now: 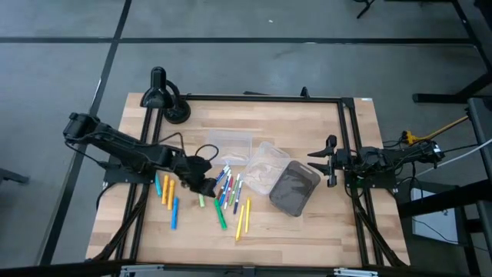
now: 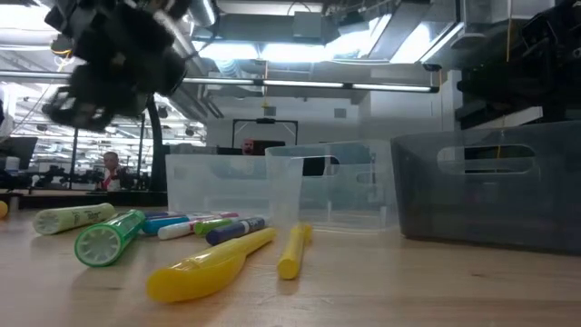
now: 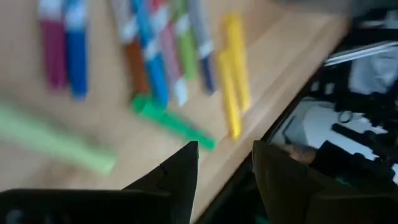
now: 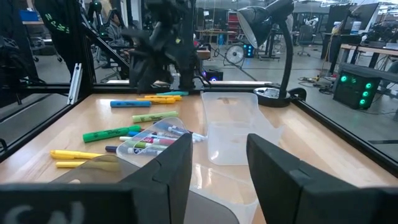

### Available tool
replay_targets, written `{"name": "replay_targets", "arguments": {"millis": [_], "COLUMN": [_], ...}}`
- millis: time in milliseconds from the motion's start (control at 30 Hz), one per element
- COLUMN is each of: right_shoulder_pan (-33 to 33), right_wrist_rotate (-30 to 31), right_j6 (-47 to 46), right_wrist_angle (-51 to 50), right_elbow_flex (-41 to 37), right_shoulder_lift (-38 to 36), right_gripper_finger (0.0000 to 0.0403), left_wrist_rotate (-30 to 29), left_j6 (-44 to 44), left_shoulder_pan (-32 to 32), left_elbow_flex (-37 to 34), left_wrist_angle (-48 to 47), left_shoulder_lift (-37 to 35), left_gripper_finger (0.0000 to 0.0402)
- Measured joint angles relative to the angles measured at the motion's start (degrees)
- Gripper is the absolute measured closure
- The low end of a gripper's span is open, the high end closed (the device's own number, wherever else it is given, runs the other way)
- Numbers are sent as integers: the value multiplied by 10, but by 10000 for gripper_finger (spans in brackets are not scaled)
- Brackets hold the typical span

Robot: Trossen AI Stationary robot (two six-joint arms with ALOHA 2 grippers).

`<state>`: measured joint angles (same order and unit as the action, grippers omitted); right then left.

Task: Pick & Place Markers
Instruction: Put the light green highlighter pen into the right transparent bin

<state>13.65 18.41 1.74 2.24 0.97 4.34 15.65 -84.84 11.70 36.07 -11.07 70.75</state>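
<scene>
Wooden bench (image 1: 307, 231) carries the markers (image 1: 223, 192) packed side by side mid-surface; left pincer (image 1: 206, 187), fingers apart and empty above them, risks pinching two or rolling one off. Right pincer (image 1: 329, 160) waits parted beside the grey bin (image 1: 294, 189). The low view shows the clear trays (image 2: 272, 191) upright behind the pens.

1. A wooden table (image 1: 307, 231) is sitting inside a black frame (image 1: 261, 98).
2. A black desk lamp (image 1: 163, 96) is standing at its far left corner.
3. Clear plastic trays (image 1: 261, 171) are lying mid-table, touching a dark grey bin (image 1: 294, 188).
4. A person (image 2: 111, 169) is sitting far behind.
</scene>
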Motion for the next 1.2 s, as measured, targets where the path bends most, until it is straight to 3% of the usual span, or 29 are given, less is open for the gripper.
{"name": "replay_targets", "arguments": {"millis": [167,267,467,600,800,1200], "right_shoulder_pan": [0,0,0,0,0,0], "right_wrist_rotate": [0,0,0,0,0,0], "right_j6": [0,1,1,1,1,0], "right_wrist_angle": [0,0,0,0,0,0], "right_elbow_flex": [0,0,0,0,0,0], "right_shoulder_lift": [0,0,0,0,0,0], "right_gripper_finger": [251,251,251,251,251,251], "left_wrist_rotate": [88,93,25,-36,-75,-73], "left_j6": [-81,-83,-91,-91,-107,-131], "left_shoulder_pan": [0,0,-2,-2,-2,-2], "left_elbow_flex": [0,0,0,0,0,0], "left_wrist_angle": [-54,-105,-182,-179,-176,-184], "left_shoulder_lift": [25,28,28,28,28,71], "left_gripper_finger": [252,251,251,251,251,251]}}
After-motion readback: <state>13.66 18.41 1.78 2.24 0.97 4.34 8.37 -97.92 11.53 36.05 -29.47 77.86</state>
